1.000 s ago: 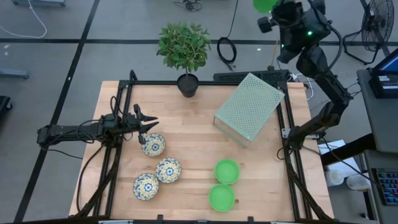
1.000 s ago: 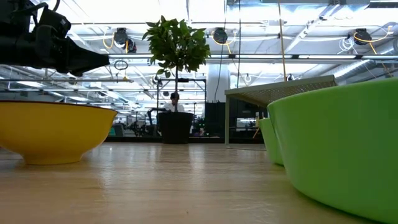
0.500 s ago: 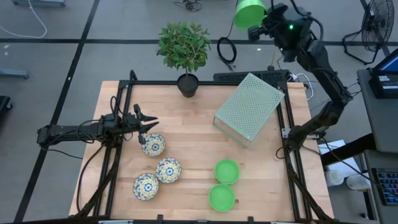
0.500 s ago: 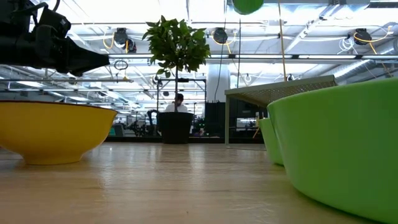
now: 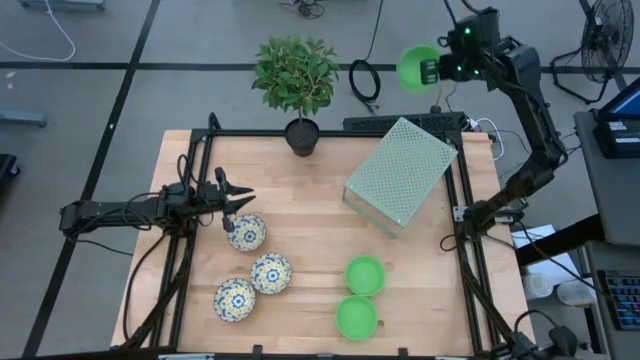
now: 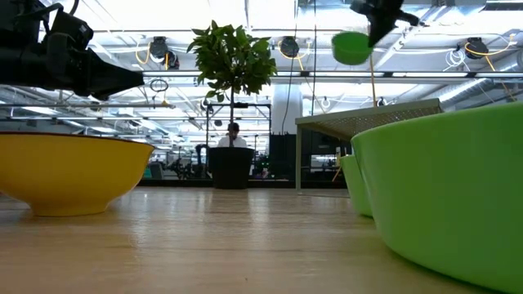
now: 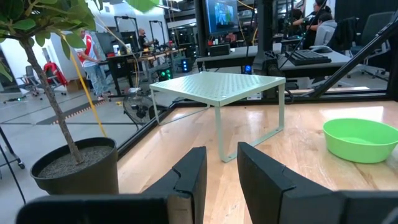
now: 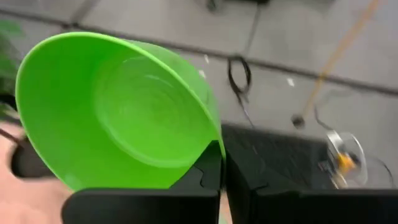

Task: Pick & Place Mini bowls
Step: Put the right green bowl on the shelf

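Jaws of the right gripper (image 5: pixel 432 71) pinch the rim of a bright green plastic mini bowl (image 5: pixel 414 68), held high beyond the perforated pale green metal rack (image 5: pixel 400 172); left gripper (image 5: pixel 243 203) waits left of that rack, jaws slightly apart, empty

Seen from above, the green perforated rack (image 5: pixel 400 172) serves as the landmark on the desk (image 5: pixel 310 215). Beyond its far corner, off the desk's edge, the right claw (image 5: pixel 430 71) grips a green bowl (image 5: pixel 414 68) by its rim, held up on its side. Two more green bowls (image 5: pixel 364 274) (image 5: pixel 356 317) sit near the rack's front corner. Three patterned bowls (image 5: pixel 246 232) (image 5: pixel 270 272) (image 5: pixel 235 298) lie well to its left, the left claw (image 5: pixel 240 197) hovering just beside the nearest. A potted plant (image 5: pixel 296 85) stands at the desk's far edge.
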Action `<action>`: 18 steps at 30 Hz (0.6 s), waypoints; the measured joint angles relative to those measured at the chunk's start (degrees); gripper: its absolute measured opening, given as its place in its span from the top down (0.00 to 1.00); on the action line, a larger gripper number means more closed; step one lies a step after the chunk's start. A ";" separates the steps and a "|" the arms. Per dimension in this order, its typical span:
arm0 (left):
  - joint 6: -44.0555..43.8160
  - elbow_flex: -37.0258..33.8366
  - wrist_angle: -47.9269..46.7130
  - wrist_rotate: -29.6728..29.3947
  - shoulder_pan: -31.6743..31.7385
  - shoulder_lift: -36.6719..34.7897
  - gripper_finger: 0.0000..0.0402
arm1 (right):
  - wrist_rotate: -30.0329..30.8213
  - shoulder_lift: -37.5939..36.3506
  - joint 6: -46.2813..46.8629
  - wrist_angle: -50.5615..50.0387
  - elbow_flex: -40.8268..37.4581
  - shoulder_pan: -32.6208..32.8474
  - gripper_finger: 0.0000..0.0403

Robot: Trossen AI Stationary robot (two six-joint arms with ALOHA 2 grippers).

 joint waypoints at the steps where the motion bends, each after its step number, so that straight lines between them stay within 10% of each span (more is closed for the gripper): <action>1: 0.00 0.00 0.00 0.00 0.00 0.00 0.77 | -0.07 0.30 0.00 -2.28 0.00 -0.25 1.00; 18: -0.01 0.00 -0.01 0.00 -0.02 -0.01 0.77 | -11.48 5.96 -0.11 -15.84 -8.76 -1.93 1.00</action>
